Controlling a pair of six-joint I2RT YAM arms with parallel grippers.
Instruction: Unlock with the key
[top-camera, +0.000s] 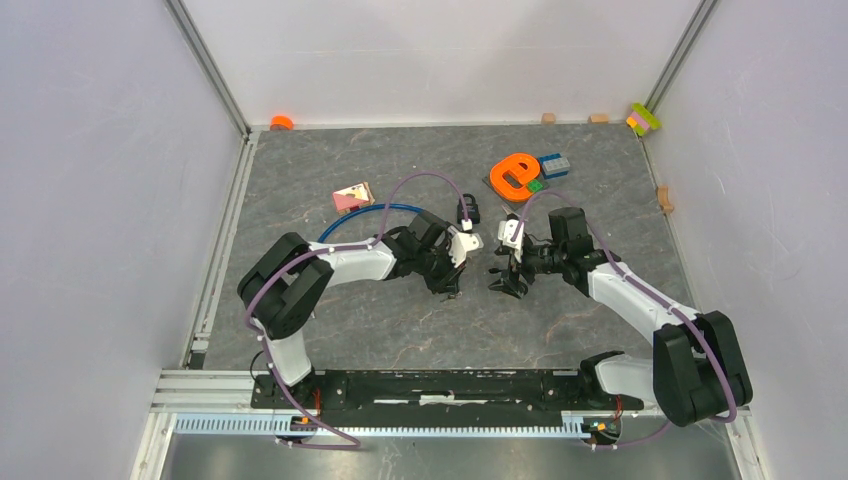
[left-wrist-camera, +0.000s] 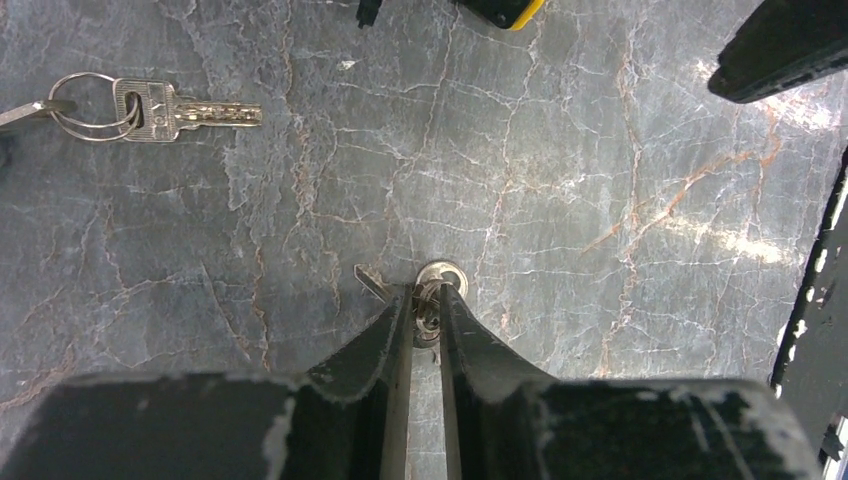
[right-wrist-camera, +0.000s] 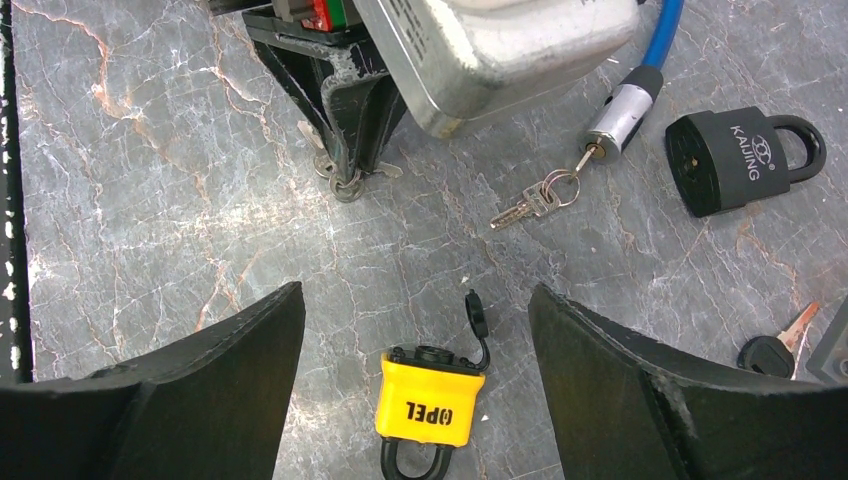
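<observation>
Two padlocks: yellow padlock (right-wrist-camera: 430, 405) below the wide-open right hand (right-wrist-camera: 415, 295), black padlock (right-wrist-camera: 735, 165) off aside. Left hand (left-wrist-camera: 425, 290) pinches a small bunch of silver keys (left-wrist-camera: 441, 273); ringed silver keys (left-wrist-camera: 150, 108) nearby.

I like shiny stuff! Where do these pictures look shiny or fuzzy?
Left wrist view: bright glare on the table at right; the key bunch looks sharp. Right wrist view: the silver housing shines, the yellow padlock is crisp. Top view: soft, even light.

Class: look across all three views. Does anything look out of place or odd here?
Yes. An orange letter e and toy bricks lie at the far right, unrelated to unlocking. The yellow padlock has its dust cap flipped open.
</observation>
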